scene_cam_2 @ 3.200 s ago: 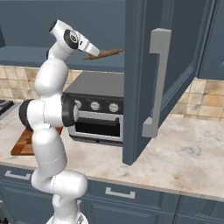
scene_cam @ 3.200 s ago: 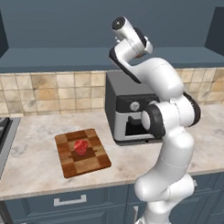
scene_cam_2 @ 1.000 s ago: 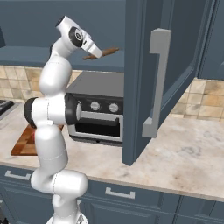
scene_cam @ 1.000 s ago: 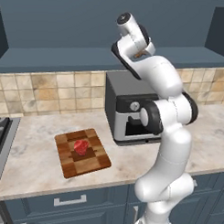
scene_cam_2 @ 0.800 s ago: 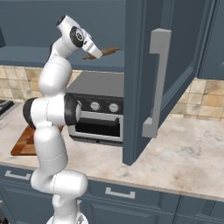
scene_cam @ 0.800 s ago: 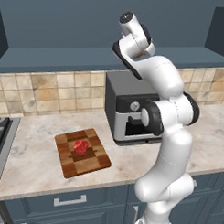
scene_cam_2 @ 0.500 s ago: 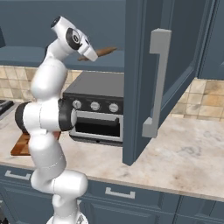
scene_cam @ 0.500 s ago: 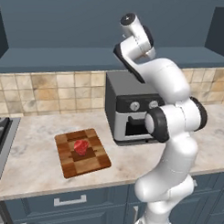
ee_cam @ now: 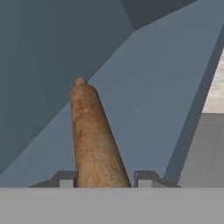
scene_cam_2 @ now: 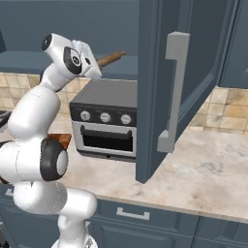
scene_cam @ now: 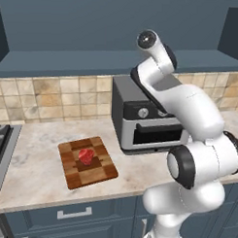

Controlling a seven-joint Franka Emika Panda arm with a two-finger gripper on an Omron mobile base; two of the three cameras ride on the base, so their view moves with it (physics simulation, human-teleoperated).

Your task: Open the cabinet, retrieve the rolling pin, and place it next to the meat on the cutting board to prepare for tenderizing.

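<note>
The cabinet [scene_cam_2: 193, 72] door stands swung open over the counter [scene_cam_2: 208, 169], its silver bar handle facing out. The arm's hand sits high above the toaster oven [scene_cam_2: 104, 123], the rolling pin [scene_cam_2: 109, 59] jutting from it toward the cabinet.

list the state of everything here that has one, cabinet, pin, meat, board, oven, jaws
cabinet: door swung open
rolling pin: between the jaws, off the shelf, sticking out past the hand
meat: lying on the cutting board
cutting board: flat on the counter, only the meat on it
toaster oven: door shut
gripper: jaws on both sides of the rolling pin
</note>
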